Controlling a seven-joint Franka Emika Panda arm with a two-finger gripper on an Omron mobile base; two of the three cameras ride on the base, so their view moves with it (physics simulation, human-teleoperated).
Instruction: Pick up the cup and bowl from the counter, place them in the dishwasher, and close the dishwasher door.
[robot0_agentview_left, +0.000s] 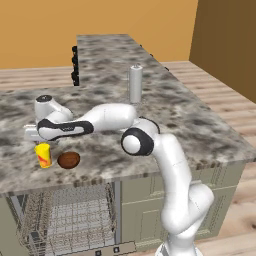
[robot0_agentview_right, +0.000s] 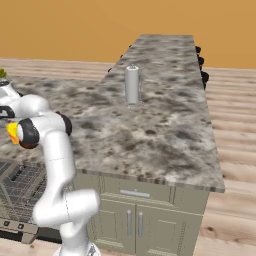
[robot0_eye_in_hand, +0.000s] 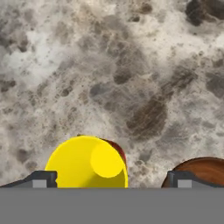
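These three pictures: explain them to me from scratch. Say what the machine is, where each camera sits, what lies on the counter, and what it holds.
The machine is a white robot arm on a base that can drive, in a rendered kitchen. Two pictures come from cameras on that base, behind the arm to its left and right. The third looks down from the hand itself.

On the granite counter stand a yellow cup, a brown bowl beside it, and a tall grey cylinder farther back. Below the counter edge, the dishwasher stands open, showing wire racks.

The end effector hangs above the cup with its fingers spread wide. It holds nothing.
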